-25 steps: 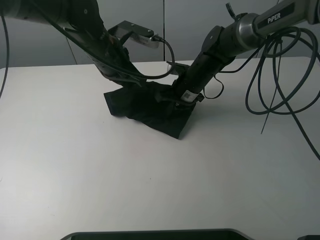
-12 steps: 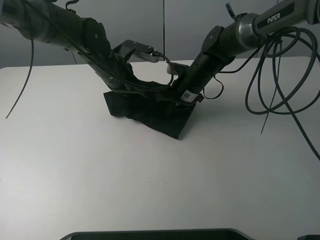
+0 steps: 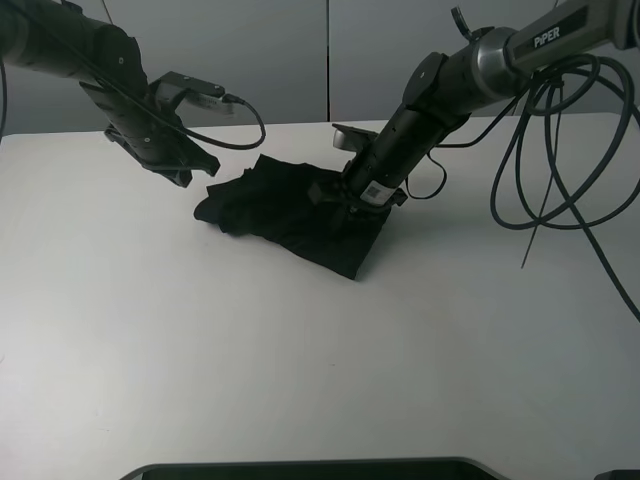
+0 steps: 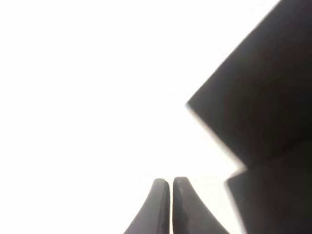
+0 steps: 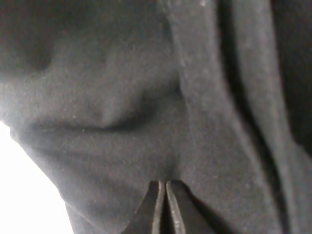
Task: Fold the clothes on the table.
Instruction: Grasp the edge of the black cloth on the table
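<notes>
Pressing on shirt (image 3: 280, 205) by R edge, R fingers (image 5: 155, 207); L fingers (image 4: 158, 207) shut, empty, over bare table (image 3: 300, 350).

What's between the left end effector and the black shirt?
Nothing but bare white table, per the left wrist view, separates the left end effector from the shirt.

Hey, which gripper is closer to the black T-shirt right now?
Right. The right gripper rests on the T-shirt, tips against its fabric; the left gripper sits just off its edge, above bare table.
</notes>
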